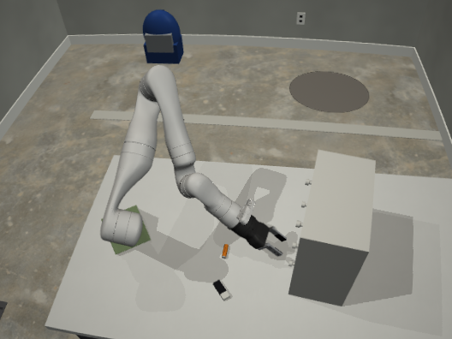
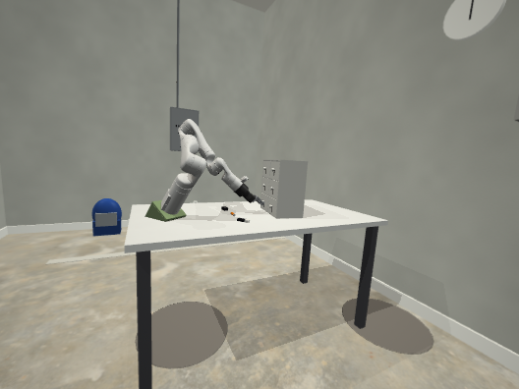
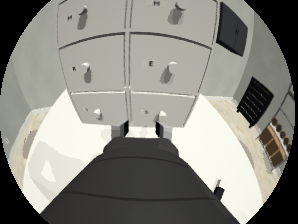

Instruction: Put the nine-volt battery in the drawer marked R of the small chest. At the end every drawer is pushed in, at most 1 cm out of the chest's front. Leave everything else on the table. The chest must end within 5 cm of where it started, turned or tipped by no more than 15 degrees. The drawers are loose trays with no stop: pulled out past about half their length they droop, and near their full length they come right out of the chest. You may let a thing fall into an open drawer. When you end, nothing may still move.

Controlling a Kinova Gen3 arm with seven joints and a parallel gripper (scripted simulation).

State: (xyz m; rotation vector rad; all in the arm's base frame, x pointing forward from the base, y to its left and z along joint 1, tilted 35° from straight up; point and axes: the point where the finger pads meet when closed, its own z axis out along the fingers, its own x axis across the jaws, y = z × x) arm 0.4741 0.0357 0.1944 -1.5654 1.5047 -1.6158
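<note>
The black two-finger hand is spread wide and empty, low before the bottom drawers of the pale grey six-drawer chest. The black-and-white block-shaped nine-volt battery lies on the white surface, well apart from the hand, near an orange cylindrical cell. The drawer letters are small, so the wrong knob could be gripped; overpulling would droop the tray, or drag the chest.
</note>
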